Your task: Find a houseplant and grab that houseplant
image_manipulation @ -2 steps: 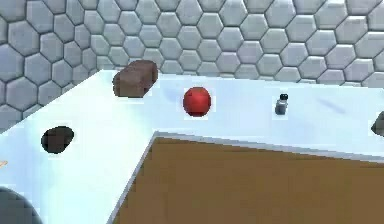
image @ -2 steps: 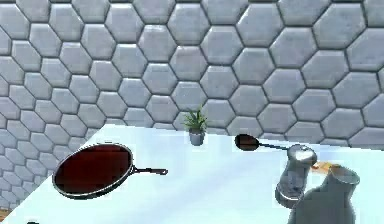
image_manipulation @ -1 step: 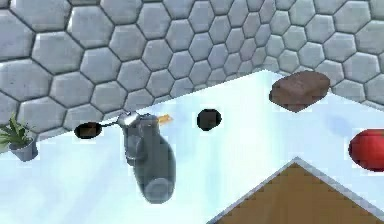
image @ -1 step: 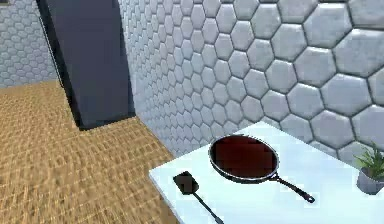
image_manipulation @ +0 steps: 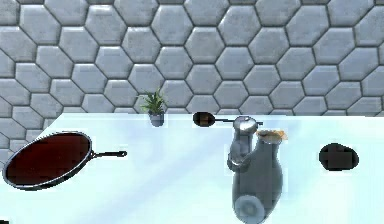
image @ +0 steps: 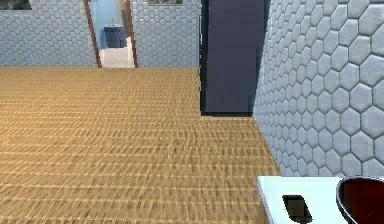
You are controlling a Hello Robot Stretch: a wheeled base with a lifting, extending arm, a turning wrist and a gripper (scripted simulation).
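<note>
Arm side view: you have the houseplant [image_manipulation: 154,106], a small green tuft in a grey pot, upright at the far edge of the white table [image_manipulation: 180,175], just before the hexagon-tiled wall [image_manipulation: 200,50] and left of centre. Right of it lies a dark spoon-like thing [image_manipulation: 205,119], nearer stands a grey metal vessel [image_manipulation: 256,172], and a dark red pan [image_manipulation: 48,160] sits near left, handle pointing right. Forward view: wood floor [image: 120,130] runs to a far doorway [image: 115,35] and a tall dark panel [image: 233,55]; pincer state: you cannot tell.

Ahead down-room, sideways at counter [image_manipulation: 180,150] (shared pan [image_manipulation: 50,160])
</note>
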